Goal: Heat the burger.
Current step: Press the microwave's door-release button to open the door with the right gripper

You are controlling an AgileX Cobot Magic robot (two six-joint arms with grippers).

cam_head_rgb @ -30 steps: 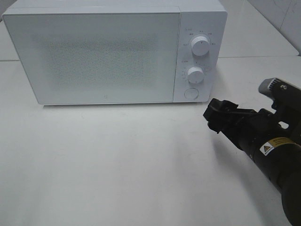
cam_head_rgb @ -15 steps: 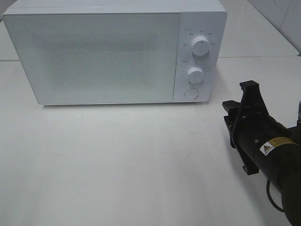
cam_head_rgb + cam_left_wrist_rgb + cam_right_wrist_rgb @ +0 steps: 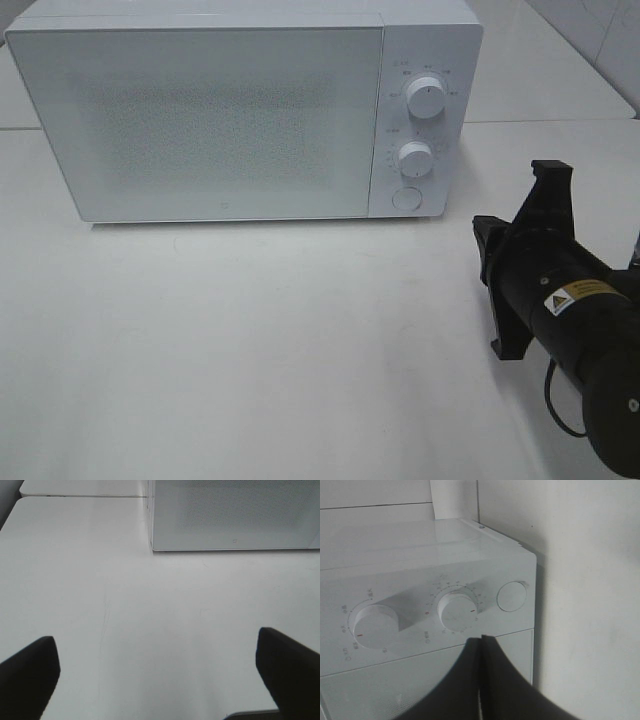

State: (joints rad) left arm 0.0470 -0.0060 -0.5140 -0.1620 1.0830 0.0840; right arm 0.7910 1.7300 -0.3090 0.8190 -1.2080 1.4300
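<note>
The right gripper (image 3: 481, 640) is fully closed and empty, near the microwave (image 3: 220, 120) panel. Likely step: press the round button (image 3: 512, 596) squarely. The left gripper (image 3: 155, 636) gapes, empty. The burger is not visible.

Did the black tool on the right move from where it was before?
Yes. In the high view the right tool has turned and shifted slightly to the left, toward the microwave, and it has shut.

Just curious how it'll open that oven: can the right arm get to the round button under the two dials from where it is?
Probably yes. The right gripper, shut, points at the control panel of the microwave, and only bare table lies between it and the round button.
</note>
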